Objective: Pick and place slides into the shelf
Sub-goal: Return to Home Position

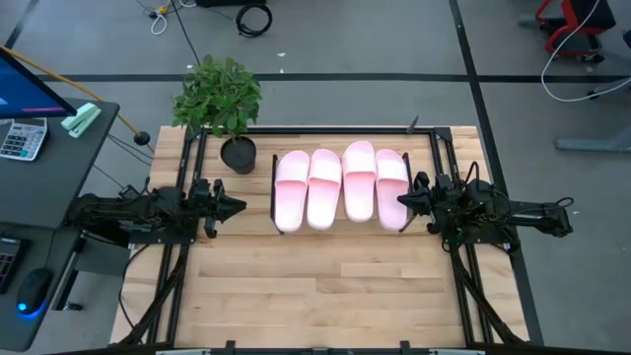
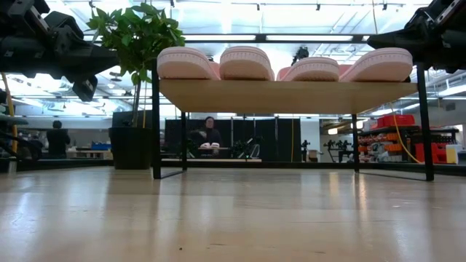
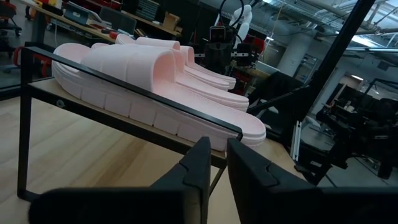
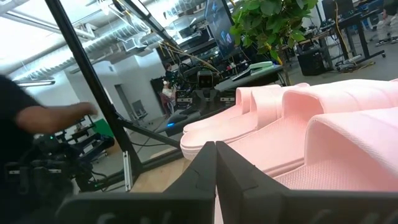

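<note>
Four pink slides on the shelf, one arm at each end.
The wood-plank bench (image 1: 325, 296) carries the slanted shelf (image 2: 291, 96) at its far middle, with all four pale pink slides (image 1: 325, 192) side by side on the board and a potted plant (image 1: 219, 96) near its left end. The left pincer (image 1: 240, 207) hovers off the shelf's left end and the right pincer (image 1: 400, 200) just beside its right end. The left is slightly open, the right closed, and both hold nothing.

Potted plant (image 1: 219, 99) on table (image 1: 325, 286) corner; calc (image 1: 22, 138) on side desk (image 1: 74, 168).
</note>
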You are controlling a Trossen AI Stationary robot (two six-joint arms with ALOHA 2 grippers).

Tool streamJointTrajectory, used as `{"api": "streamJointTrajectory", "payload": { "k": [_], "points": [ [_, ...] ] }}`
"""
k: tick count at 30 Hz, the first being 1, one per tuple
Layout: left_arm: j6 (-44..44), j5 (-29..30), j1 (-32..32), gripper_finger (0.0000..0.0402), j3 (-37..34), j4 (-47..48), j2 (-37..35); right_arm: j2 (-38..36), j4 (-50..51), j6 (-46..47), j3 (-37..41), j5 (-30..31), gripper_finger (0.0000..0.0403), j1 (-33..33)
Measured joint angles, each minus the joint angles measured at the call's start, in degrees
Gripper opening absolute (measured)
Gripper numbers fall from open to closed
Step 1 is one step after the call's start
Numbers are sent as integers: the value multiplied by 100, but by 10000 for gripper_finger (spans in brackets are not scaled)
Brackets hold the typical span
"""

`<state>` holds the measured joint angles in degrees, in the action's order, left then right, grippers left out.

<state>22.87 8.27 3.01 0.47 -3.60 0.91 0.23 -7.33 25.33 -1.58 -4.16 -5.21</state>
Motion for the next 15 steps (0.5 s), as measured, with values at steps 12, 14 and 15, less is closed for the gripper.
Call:
{"api": "streamJointTrajectory", "payload": {
  "k": [12, 14, 15],
  "points": [
    [0, 0, 1, 58, 0, 0, 0, 0, 0, 1, 0, -3, 12, 2],
    [4, 0, 0, 55, 0, 0, -1, 0, 0, 1, 0, -2, 12, 2],
    [1, 0, 1, 54, 0, 0, 0, 0, 0, 1, 0, -2, 12, 2]
  ]
}}
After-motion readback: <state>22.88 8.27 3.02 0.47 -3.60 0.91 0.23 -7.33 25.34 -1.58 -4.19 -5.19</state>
